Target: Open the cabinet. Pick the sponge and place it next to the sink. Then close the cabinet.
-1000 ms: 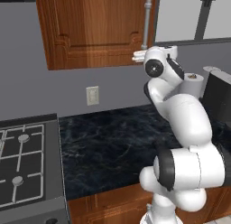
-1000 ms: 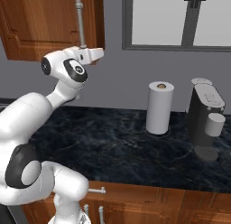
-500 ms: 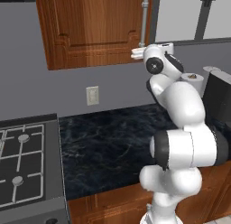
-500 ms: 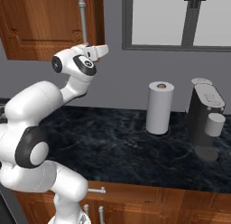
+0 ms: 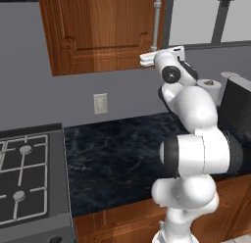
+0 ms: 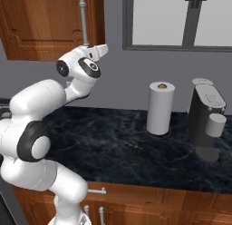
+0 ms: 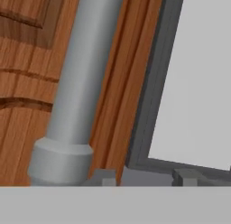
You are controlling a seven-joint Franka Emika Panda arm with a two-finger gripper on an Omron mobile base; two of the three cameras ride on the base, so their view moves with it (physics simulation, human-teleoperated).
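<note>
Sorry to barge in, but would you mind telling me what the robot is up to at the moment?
The white arm is reaching up to the wooden cabinet on the wall, with its gripper at the lower end of the long silver bar handle. The jaws are open; they do not clamp the handle. The cabinet door is closed. On the dark counter to the right stand a paper towel roll and a coffee machine, untouched.
</note>
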